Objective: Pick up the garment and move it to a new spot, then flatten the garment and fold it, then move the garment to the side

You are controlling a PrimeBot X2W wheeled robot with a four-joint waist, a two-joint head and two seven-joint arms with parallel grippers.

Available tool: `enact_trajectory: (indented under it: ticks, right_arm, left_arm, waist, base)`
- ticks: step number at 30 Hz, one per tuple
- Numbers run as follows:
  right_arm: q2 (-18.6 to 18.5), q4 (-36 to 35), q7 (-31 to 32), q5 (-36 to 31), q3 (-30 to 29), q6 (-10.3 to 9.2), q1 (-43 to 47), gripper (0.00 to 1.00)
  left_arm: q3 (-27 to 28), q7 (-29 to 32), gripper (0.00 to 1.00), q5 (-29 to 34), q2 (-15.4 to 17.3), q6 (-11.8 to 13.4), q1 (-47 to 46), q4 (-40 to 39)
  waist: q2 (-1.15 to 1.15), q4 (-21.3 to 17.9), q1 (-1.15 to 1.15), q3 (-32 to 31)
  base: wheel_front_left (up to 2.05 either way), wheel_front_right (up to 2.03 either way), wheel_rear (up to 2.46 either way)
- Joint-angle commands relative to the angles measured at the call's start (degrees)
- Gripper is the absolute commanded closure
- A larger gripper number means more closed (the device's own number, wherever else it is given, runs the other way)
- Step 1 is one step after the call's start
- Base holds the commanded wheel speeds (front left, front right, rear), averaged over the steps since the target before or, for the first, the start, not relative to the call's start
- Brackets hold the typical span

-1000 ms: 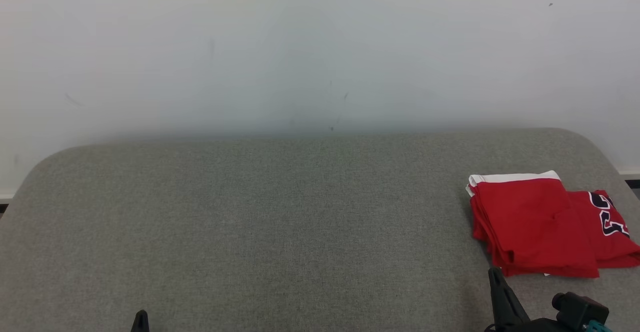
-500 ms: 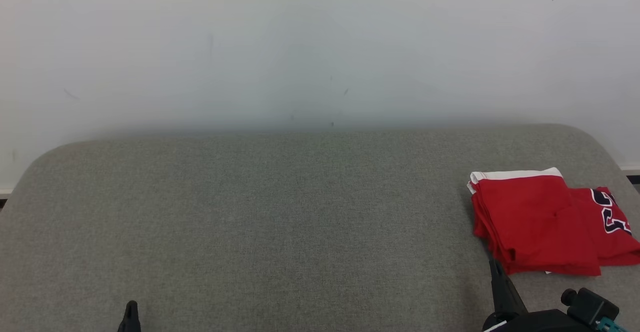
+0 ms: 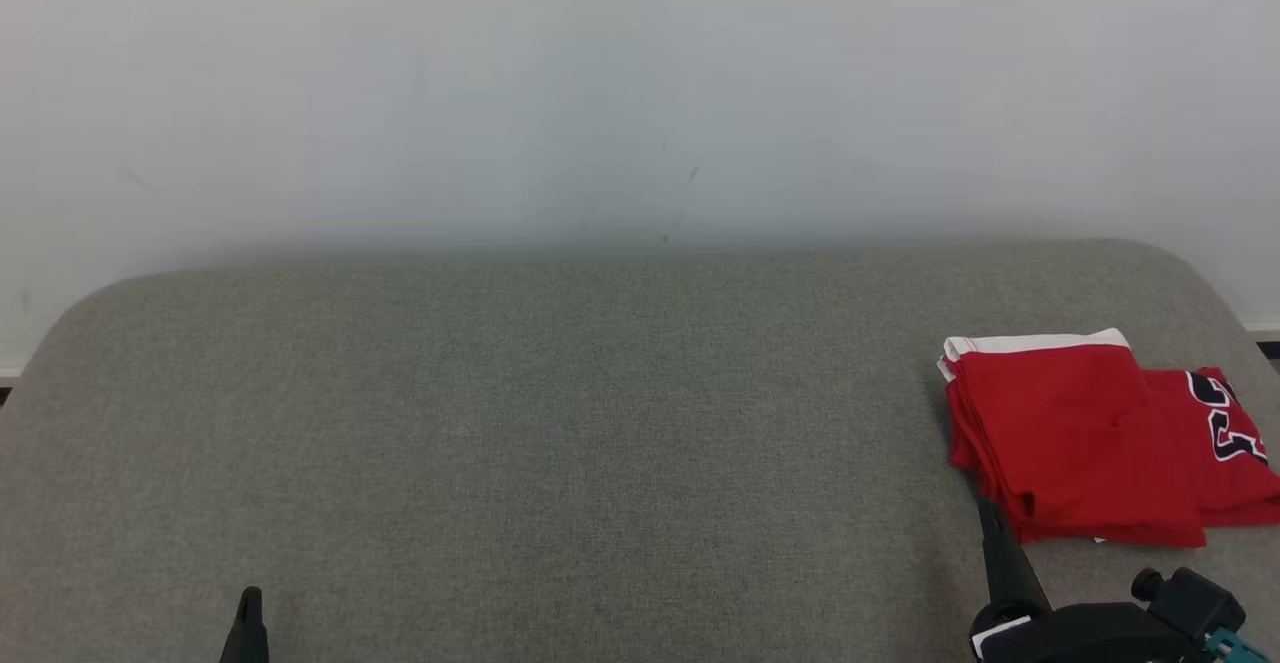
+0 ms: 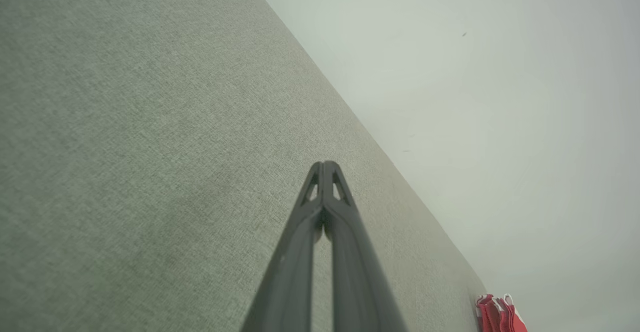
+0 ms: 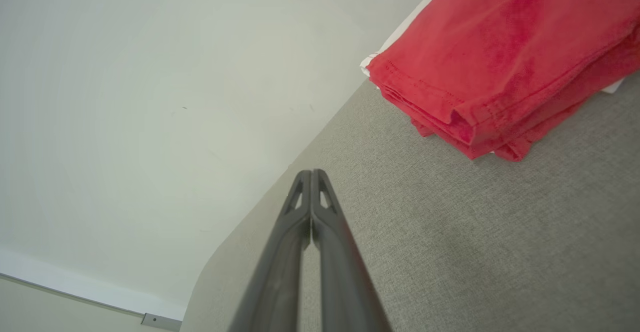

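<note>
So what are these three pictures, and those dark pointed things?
These are three cameras on one two-armed robot. The wide picture comes from its head, looking down at a grey fabric-covered surface against a white wall. The dark points are its claws: the left claw and the right claw. The other two pictures come from cameras on each wrist, looking along that claw. Both claws are shut and hold nothing. A folded red garment with white trim and dark lettering lies on the surface's right side, just beyond the right claw.
</note>
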Motion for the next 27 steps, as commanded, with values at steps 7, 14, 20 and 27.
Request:
enact_trajectory:
  ticks: [7,14,20,27]
  right_arm:
    - [-0.07,-0.96,0.52,5.89,0.35,-0.05,-1.98,1.00]
    - [-0.08,-1.11,0.79,10.41,0.57,-0.06,-2.49,1.00]
    - [-0.07,-1.23,1.04,14.06,0.78,-0.06,-2.82,1.00]
    - [-0.08,-1.31,1.32,17.50,0.94,-0.07,-3.18,1.00]
  left_arm:
    - [1.16,1.97,1.00,-5.57,0.08,-0.07,-2.08,-1.07]
    - [1.93,3.52,1.00,-9.93,0.05,-0.08,-2.66,-1.31]
    - [2.56,4.80,1.00,-13.42,0.03,-0.09,-3.12,-1.49]
    - [3.12,6.01,1.00,-16.71,0.02,-0.09,-3.54,-1.65]
  waist:
    - [0.00,0.03,0.00,0.42]
    - [0.00,0.06,0.00,0.82]
    - [0.00,0.08,0.00,1.16]
    - [0.00,0.10,0.00,1.50]
  base:
    - [0.00,0.00,0.00]
    - [0.00,0.00,0.00]
    - [0.00,0.00,0.00]
    - [0.00,0.00,0.00]
